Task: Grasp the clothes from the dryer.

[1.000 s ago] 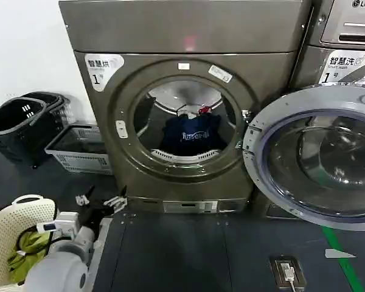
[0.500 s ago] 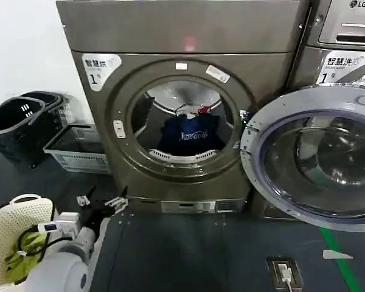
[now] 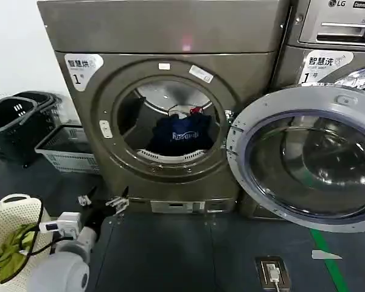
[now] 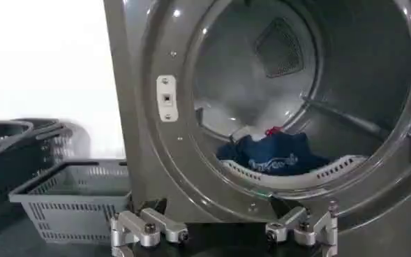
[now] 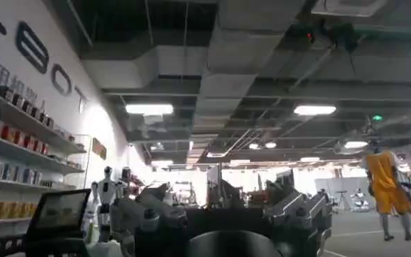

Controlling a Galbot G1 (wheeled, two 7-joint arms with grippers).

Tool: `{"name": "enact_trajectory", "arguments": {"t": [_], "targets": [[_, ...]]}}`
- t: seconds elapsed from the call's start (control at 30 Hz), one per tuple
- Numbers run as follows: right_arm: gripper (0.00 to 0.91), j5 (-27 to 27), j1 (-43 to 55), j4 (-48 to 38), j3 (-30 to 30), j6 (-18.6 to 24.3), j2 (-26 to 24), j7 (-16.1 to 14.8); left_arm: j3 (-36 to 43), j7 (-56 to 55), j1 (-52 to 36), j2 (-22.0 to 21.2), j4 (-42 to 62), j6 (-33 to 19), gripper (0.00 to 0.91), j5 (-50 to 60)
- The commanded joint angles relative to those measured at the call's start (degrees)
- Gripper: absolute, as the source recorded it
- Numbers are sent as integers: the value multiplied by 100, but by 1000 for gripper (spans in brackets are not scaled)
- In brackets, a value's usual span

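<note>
Dryer (image 3: 164, 103) dead centre in the head view, bronze-grey, white "1" label (image 3: 83, 66) at its 10 o'clock corner, porthole open. Clothes (image 3: 176, 135) sit inside the steel drum: a dark navy garment with pale lettering, slumped toward 6 o'clock of the opening, a bit of red and white on top. Door (image 3: 304, 167) swung fully out at 3 o'clock, glass facing us, partly covering the LG machine (image 3: 334, 42) behind it. Left gripper (image 3: 102, 203) low at 7 o'clock of the dryer, outside the drum and well apart from the clothes, fingers (image 4: 149, 228) spread wide, nothing between them; its wrist view looks straight into the drum. Grey mesh basket (image 3: 64, 151) on the floor at 9 o'clock, black baskets (image 3: 15, 121) stacked beyond it. Cream hamper (image 3: 9, 234) with green cloth at 8 o'clock, beside the left arm. Right gripper (image 5: 226, 216) points away toward the room's ceiling; fingers spread, holding nothing.
</note>
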Motion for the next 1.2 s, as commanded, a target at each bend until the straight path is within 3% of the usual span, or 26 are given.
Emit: {"name": "enact_trajectory", "arguments": {"t": [0.03, 0.67, 1.2], "targets": [[907, 4, 7, 4, -2, 4, 2, 8, 1, 3, 8, -1, -8, 281, 907, 2], [907, 12, -15, -107, 45, 91, -3, 7, -3, 194, -18, -10, 38, 281, 907, 188], [907, 224, -49, -153, 104, 256, 51, 246, 153, 166, -57, -65, 37, 281, 907, 333]]}}
